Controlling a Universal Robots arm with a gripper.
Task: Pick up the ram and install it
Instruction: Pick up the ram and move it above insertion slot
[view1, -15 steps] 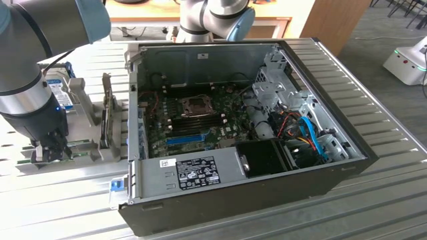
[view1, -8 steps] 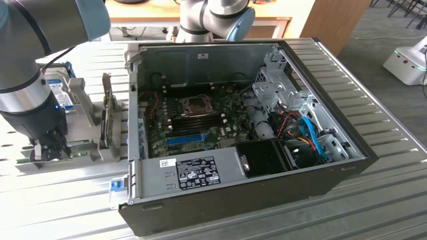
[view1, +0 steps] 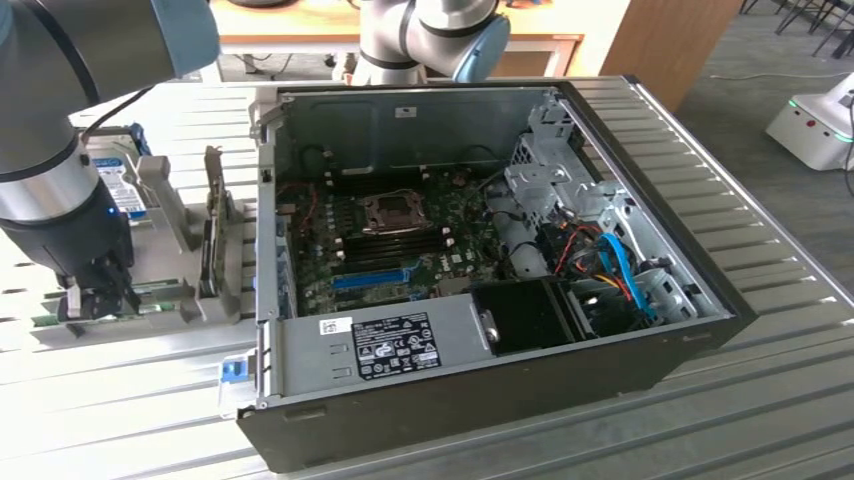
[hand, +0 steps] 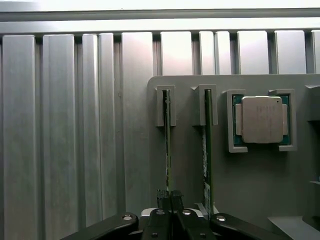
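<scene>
**Ram edge-on in the fingers, long axis running straight away from the wrist**

We are holding the gripper (hand: 170, 201) at the near end of the ram (hand: 168, 145). Its fingers are looking closed onto that thin green edge, one on each face. The stick is standing on edge in the grey holder tray (hand: 250, 195), and its long axis is leading directly away from the wrist toward an upright slot post (hand: 165, 106). A second memory stick (hand: 207, 145) is sitting parallel just beside it, and a processor (hand: 261, 119) is lying in its own pocket beyond that. In the exterior view we are working at the left, with the open computer case (view1: 534, 400) and its motherboard (view1: 400, 235) lying to the right of the tray.
</scene>
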